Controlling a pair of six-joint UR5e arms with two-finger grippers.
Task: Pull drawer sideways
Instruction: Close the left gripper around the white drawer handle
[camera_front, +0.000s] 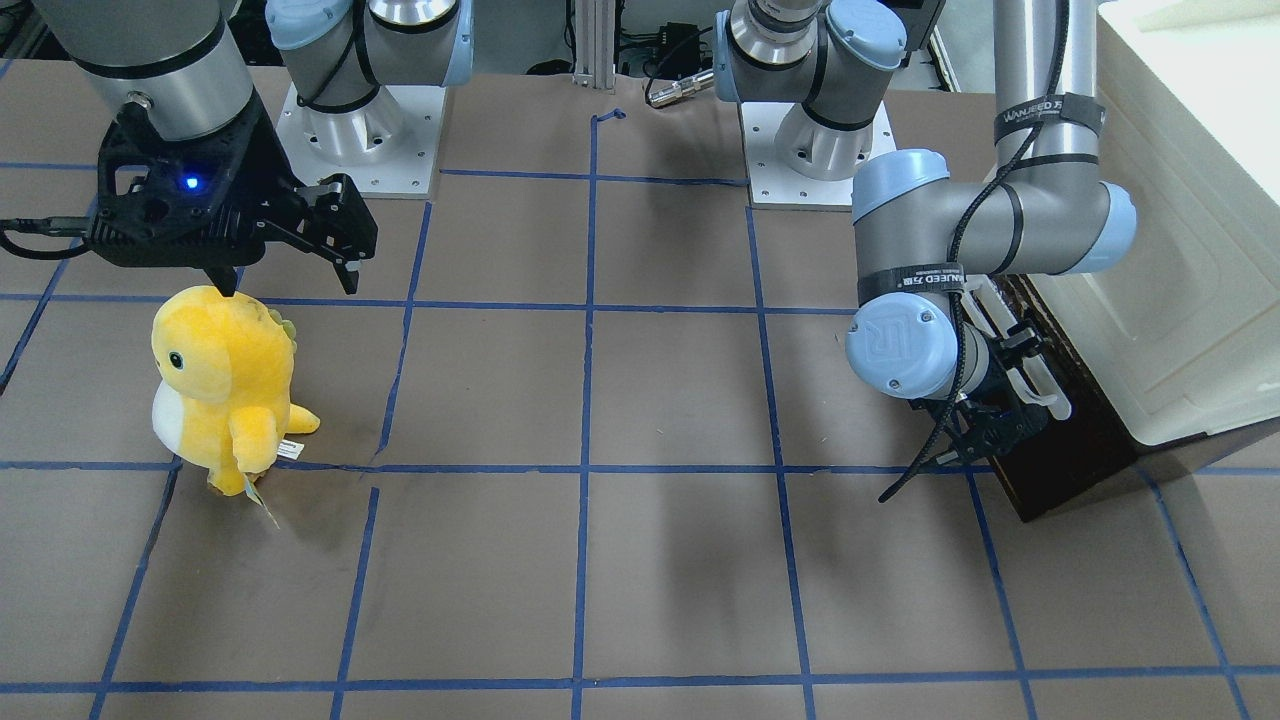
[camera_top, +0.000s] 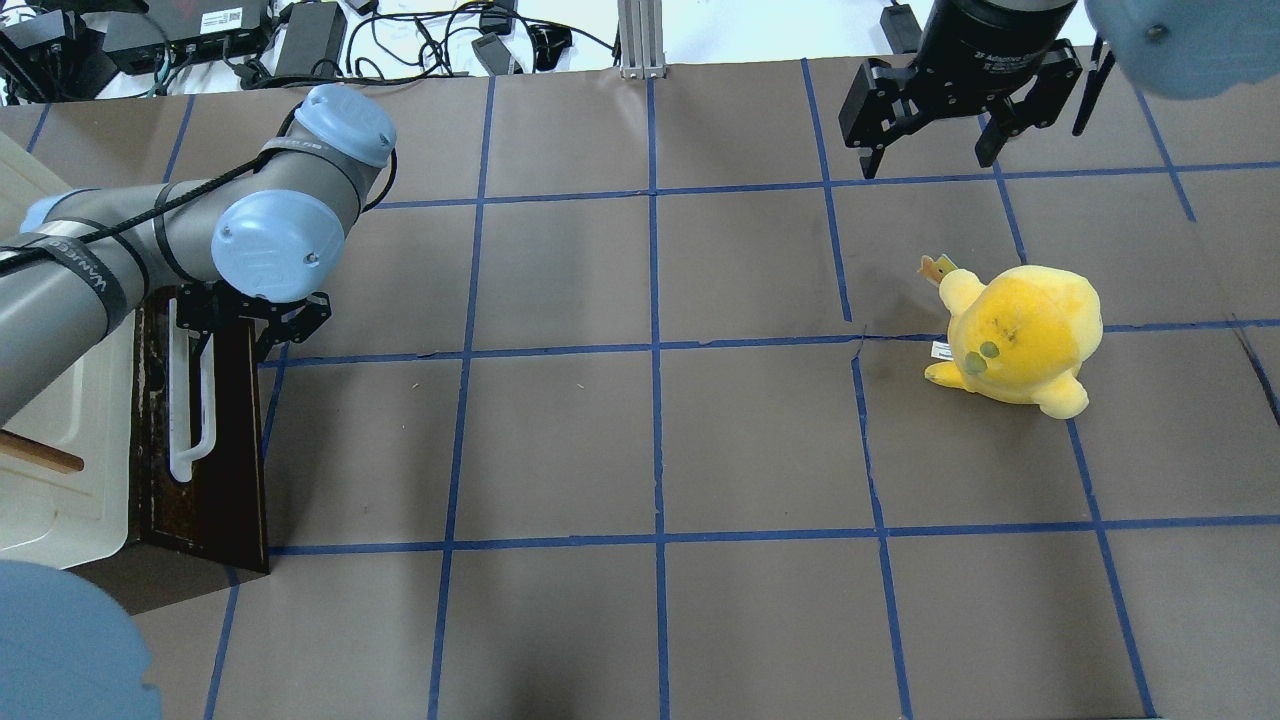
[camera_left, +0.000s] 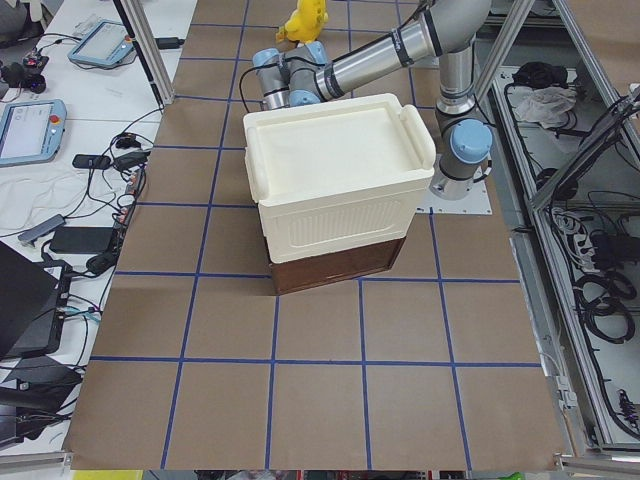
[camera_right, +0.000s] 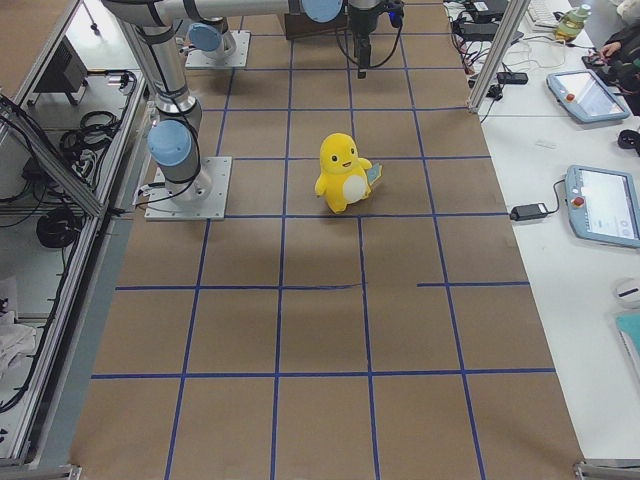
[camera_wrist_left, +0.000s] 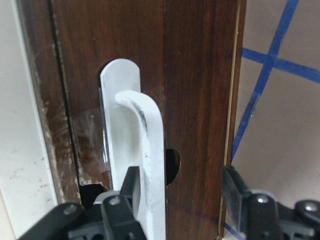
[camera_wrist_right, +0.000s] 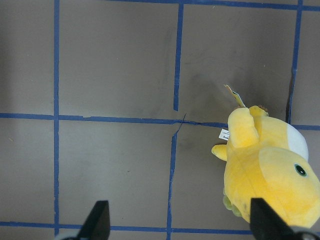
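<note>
At the left edge of the table, under a cream cabinet (camera_top: 60, 480): the drawer (camera_top: 225, 470), dark front facing the right edge, no pale tray showing, so probably shut. Across that front, a white handle (camera_top: 180, 400), long axis parallel to the left edge. Around one end of the handle, the left gripper (camera_wrist_left: 182, 192), released, one finger (camera_wrist_left: 131, 186) close against the bar, the other (camera_wrist_left: 234, 186) standing off over bare wood; not yet clenched on anything. Calls for closing across the bar, then a straight pull toward the right edge, square to the handle's length. Well apart, over the right half near a yellow plush toy (camera_top: 1020, 335): the right gripper (camera_top: 928, 165), spread wide and empty, far less handy for this.
</note>
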